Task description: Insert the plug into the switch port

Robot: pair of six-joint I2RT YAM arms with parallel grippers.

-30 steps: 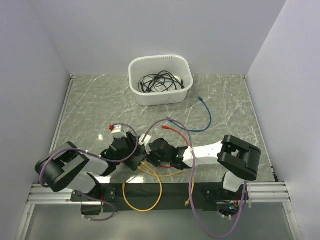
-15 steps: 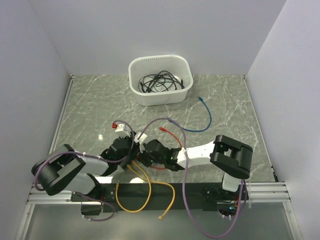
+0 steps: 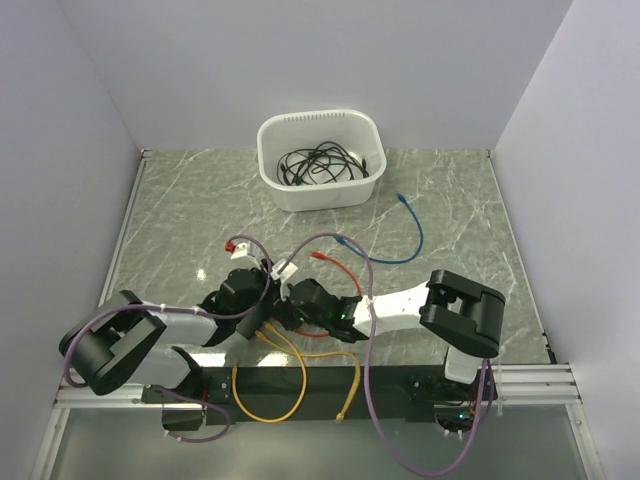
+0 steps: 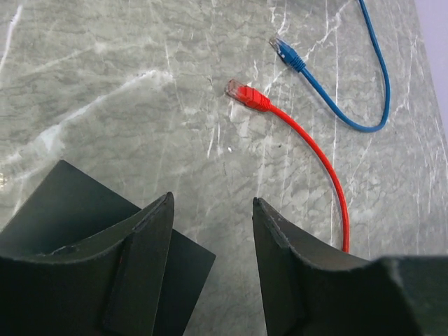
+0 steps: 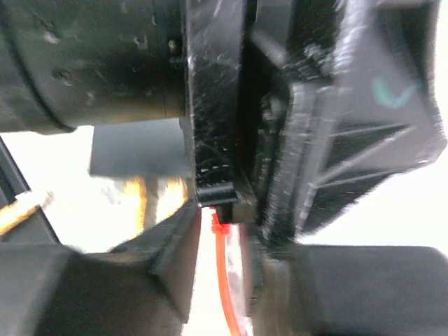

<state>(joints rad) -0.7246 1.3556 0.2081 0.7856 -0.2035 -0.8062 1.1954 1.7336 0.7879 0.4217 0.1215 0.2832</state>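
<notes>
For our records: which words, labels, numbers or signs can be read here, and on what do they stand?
No text can be read.
Blurred, no letters: teal mark on black housing, right wrist view.
Too small to read: red tag, white tag, top view.

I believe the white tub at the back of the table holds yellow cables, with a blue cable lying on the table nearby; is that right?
Not quite: the top view shows the cables in the white tub are black, not yellow. The blue cable does lie on the table nearby.
</notes>
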